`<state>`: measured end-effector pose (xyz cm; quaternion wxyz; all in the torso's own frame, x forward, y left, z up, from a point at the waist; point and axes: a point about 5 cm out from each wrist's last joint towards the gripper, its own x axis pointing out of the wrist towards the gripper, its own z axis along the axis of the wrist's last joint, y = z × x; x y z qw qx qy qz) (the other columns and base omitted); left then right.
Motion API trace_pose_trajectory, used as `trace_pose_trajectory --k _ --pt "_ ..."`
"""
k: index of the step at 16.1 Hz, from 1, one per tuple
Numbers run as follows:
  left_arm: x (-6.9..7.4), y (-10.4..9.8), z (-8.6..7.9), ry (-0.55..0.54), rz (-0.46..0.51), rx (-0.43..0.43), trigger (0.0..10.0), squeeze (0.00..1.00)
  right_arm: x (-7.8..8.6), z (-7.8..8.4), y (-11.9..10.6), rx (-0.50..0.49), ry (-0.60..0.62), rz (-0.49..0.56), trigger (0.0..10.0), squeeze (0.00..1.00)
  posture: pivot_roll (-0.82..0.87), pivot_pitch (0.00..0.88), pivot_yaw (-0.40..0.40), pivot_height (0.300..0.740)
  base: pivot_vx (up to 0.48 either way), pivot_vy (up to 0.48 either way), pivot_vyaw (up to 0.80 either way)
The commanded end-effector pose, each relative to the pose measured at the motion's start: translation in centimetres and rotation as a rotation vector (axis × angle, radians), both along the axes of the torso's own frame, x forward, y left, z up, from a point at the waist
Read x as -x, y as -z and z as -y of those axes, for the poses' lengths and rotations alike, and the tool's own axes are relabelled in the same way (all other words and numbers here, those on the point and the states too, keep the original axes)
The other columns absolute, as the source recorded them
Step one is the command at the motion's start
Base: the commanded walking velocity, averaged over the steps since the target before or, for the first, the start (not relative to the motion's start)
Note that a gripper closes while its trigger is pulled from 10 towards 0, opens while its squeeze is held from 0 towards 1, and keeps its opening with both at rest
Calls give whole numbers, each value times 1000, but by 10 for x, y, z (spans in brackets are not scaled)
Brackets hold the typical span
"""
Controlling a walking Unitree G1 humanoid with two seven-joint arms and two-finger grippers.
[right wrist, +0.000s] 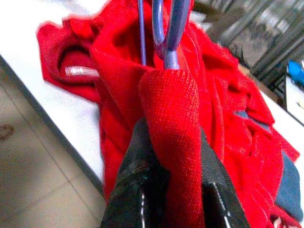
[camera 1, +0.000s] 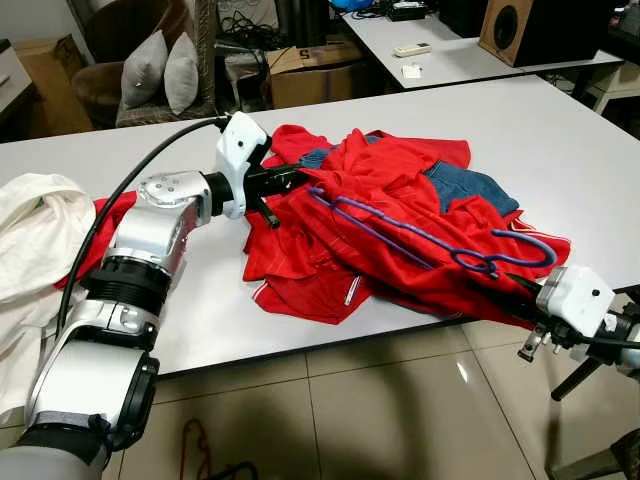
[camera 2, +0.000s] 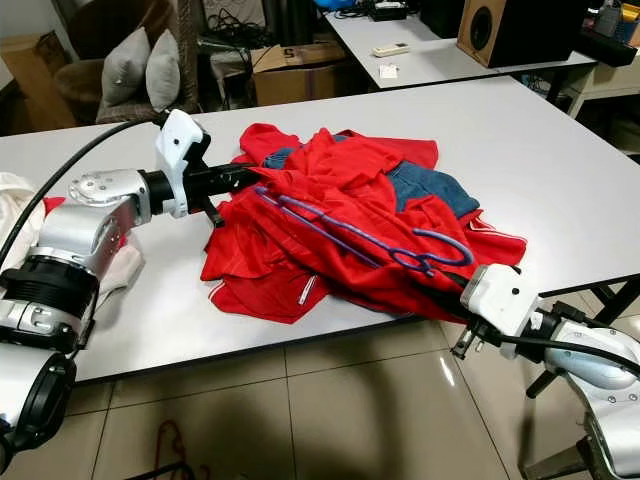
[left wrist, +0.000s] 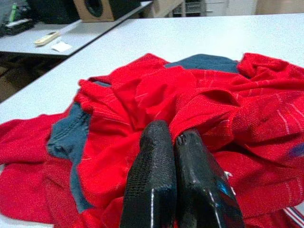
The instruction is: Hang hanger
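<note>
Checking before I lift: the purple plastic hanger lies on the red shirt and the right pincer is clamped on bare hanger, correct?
Not quite. The right pincer is clamped on a fold of the red shirt, as the right wrist view shows. The purple plastic hanger does lie on that shirt.

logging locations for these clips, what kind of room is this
Probably a lived-in home workroom or living area: a long white table holds a heap of red clothes with a purple plastic hanger, a wooden speaker box stands behind, and a wicker chair with grey cushions sits in the corner.

Looks like a lived-in workroom — white tables, a wooden speaker far right, cushioned wicker chair far left — tiled floor.
</note>
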<state>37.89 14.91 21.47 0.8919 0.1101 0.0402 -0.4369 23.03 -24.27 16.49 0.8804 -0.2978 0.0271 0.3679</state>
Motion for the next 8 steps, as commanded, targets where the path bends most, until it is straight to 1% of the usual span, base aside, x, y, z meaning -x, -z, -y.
trace_pose_trajectory --k 1,4,5,7,8 --pt "-3 -13 -21 -74 23 27 0 0 2 14 12 69 63 -75 0 0 -89 0 114 740 0 0 0" --pt "-4 -14 -27 -83 23 21 0 0 4 21 18 108 101 -114 0 0 -90 0 114 740 0 0 0" --pt "-4 -14 -29 -85 22 17 0 0 4 21 19 111 107 -112 0 0 -89 0 113 740 0 0 0" --pt "-4 -14 -32 -89 20 11 0 0 2 23 17 106 136 -93 0 0 -89 0 112 740 0 0 0" --pt "-4 -13 -37 -105 18 -4 0 0 -2 28 12 91 182 -56 0 0 -88 0 110 740 0 0 0"
